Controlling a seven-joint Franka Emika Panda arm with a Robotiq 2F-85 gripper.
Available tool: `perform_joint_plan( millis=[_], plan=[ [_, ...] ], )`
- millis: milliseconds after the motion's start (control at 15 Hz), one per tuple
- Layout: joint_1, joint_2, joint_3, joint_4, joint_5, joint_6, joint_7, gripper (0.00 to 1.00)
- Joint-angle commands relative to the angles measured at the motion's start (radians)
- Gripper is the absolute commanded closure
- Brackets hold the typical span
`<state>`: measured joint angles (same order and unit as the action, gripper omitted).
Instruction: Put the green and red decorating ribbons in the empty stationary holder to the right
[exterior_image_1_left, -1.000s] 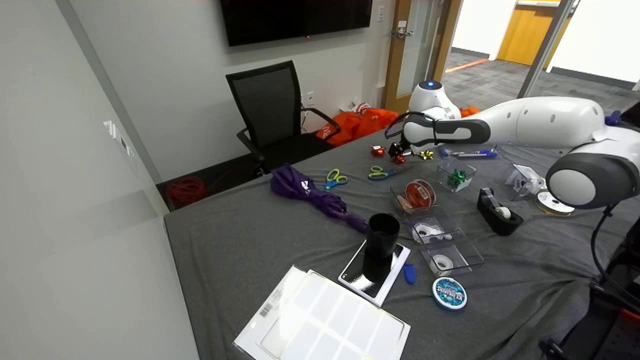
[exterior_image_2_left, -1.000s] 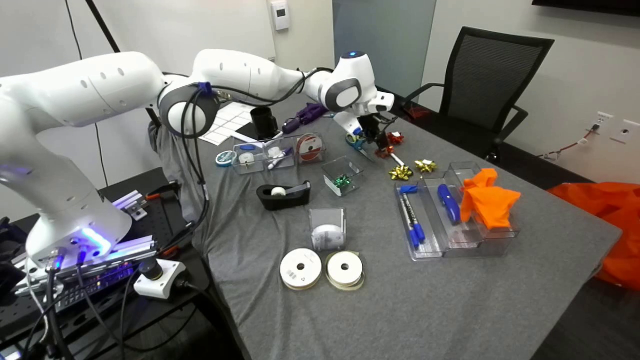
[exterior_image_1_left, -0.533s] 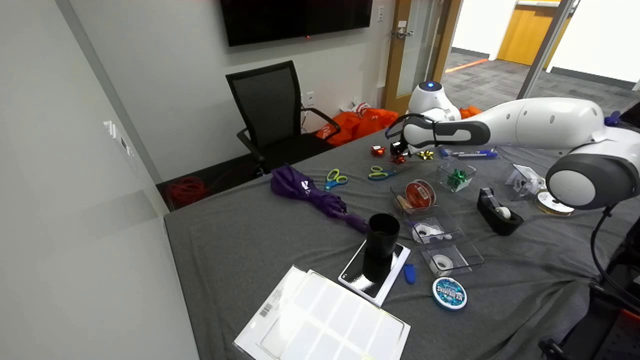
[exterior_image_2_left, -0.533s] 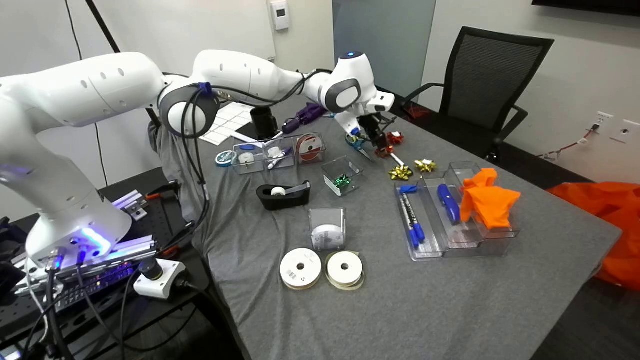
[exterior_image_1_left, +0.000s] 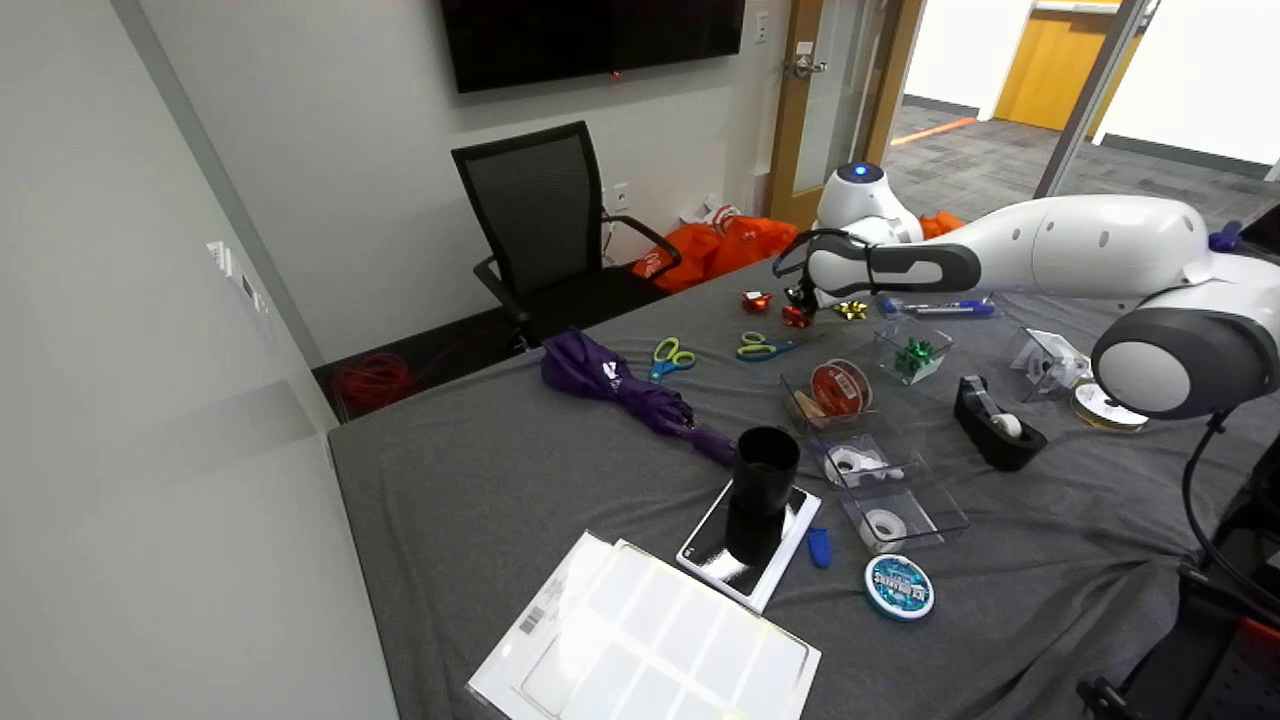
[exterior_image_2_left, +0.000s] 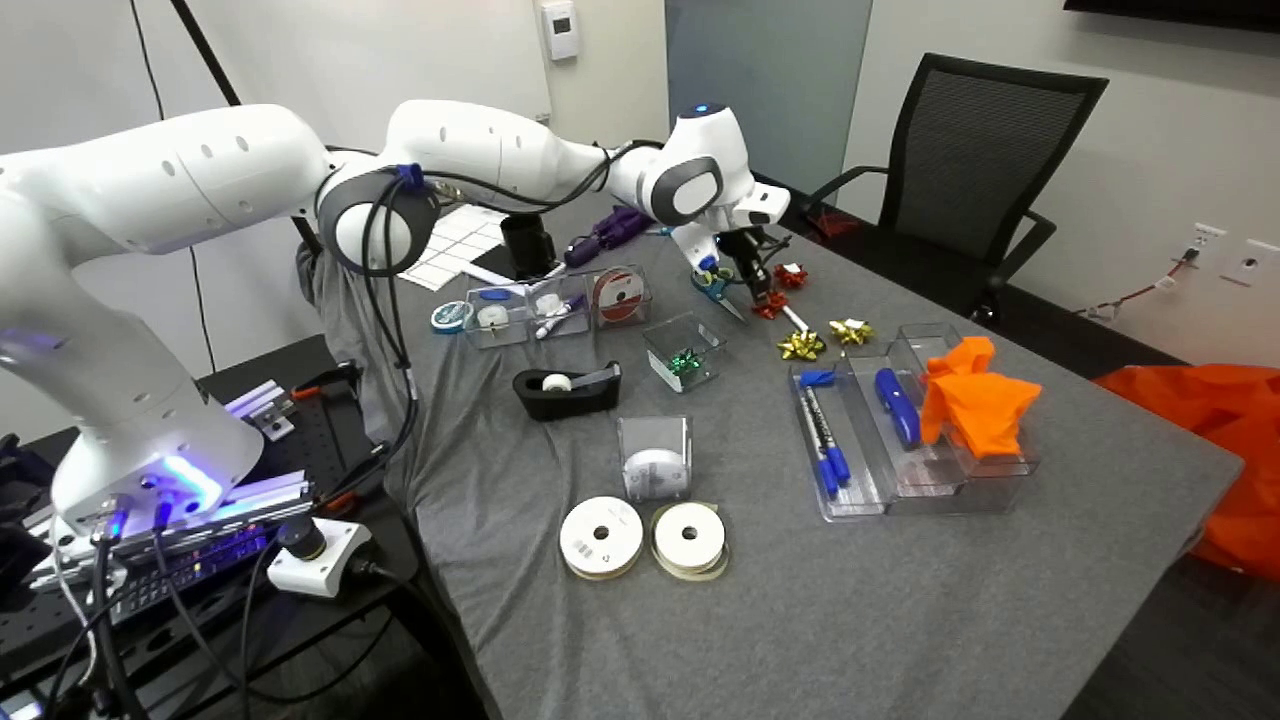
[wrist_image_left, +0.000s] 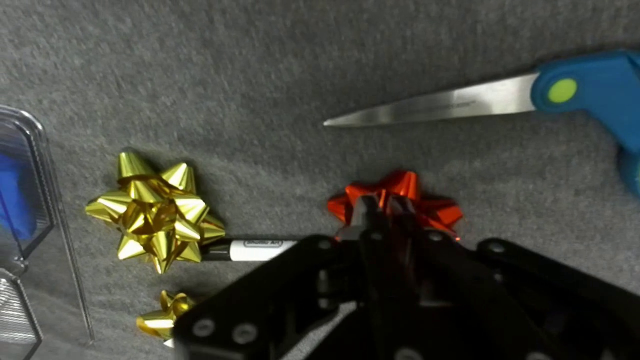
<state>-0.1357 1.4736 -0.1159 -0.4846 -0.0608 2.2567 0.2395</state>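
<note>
A shiny red ribbon bow lies under and between the fingertips of my gripper, with a sliver of red pinched in the narrow gap. The jaws stand almost together on it, and its lower part is hidden behind the fingers. In both exterior views this red ribbon is at table level under the gripper. A further red ribbon rests just beyond it, free of the gripper. The green ribbon sits inside a small clear square holder near the middle of the table.
Close to the gripper lie a white marker, a gold bow and scissors with blue handles. A clear organizer tray holds pens and orange cloth. A tape dispenser and a clear divided tray stand around the green ribbon's holder.
The gripper's fingers have closed onto the red ribbon, drawing it together slightly. The arm itself has hardly moved. Everything else on the table stays where it was.
</note>
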Motion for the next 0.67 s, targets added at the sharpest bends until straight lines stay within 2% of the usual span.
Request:
perform_joint_plan(
  millis=[0, 600],
  plan=[
    [0.004, 0.0, -0.015, -0.002, -0.008, -0.012, 0.029, 1.0],
    [0.003, -0.001, 0.022, 0.055, 0.013, -0.076, -0.038, 1.0]
  ],
)
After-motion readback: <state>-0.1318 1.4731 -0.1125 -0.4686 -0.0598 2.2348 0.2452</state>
